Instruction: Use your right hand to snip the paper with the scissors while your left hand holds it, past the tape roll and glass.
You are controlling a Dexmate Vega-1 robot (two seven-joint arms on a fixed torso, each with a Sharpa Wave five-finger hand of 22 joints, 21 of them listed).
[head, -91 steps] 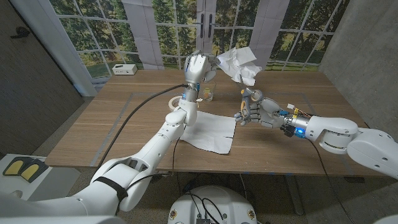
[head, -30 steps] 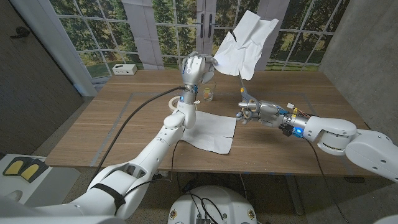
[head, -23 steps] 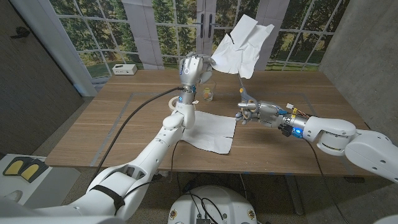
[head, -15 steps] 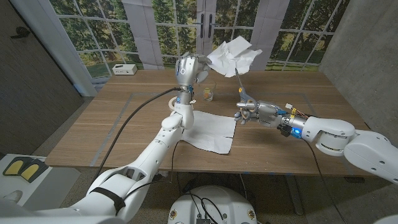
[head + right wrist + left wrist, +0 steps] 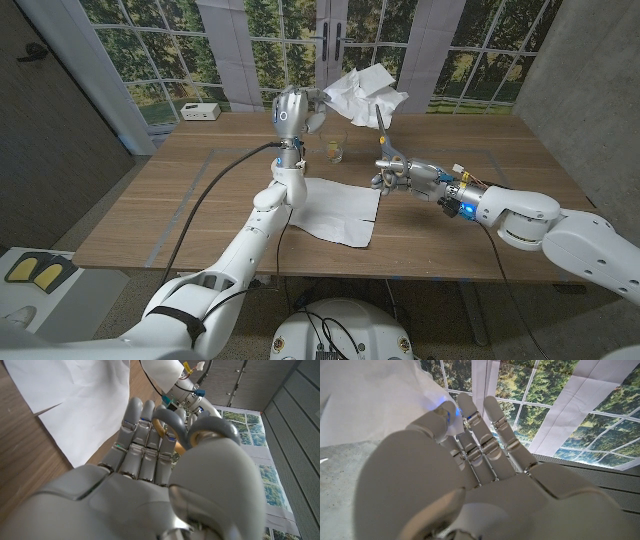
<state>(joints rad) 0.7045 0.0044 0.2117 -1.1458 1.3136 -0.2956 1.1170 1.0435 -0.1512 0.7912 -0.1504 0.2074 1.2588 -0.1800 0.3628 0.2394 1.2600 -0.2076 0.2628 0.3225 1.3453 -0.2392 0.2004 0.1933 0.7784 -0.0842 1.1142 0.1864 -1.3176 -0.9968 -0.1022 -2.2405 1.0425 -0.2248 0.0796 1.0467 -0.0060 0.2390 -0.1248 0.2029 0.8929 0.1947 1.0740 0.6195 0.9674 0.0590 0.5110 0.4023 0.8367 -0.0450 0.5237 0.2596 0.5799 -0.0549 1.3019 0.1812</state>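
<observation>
Wooden table (image 5: 200, 210) in front of a wall of windows with trees outside; grey wall panel at left, concrete wall at right. A small white box (image 5: 200, 111) sits on the table's far left corner.

Left hand (image 5: 289, 110) is raised well above the table, arm near vertical, fingers closed on one edge of a crumpled sheet of paper (image 5: 365, 93). The paper hangs in the air to the right of the hand, bunched and folded, above the far middle of the table. In the left wrist view the left hand (image 5: 470, 470) has its fingers curled up against the white paper (image 5: 365, 400); exact pinch point is hard to make out there.

Right hand (image 5: 392, 174) is over the table's right-centre, gripping the scissors (image 5: 382, 140) by the handles. Blades point up toward the lower edge of the paper, tip at or just under it; can't tell if the blades are open or touching the paper. In the right wrist view the right hand (image 5: 165, 460) has its fingers through the grey scissor loops (image 5: 172, 420).

A second flat sheet (image 5: 335, 210) lies on the table near the front edge, below both hands. A small glass (image 5: 337, 152) stands behind it, between the two arms. Black cable (image 5: 215, 185) runs across the table toward the left arm.
</observation>
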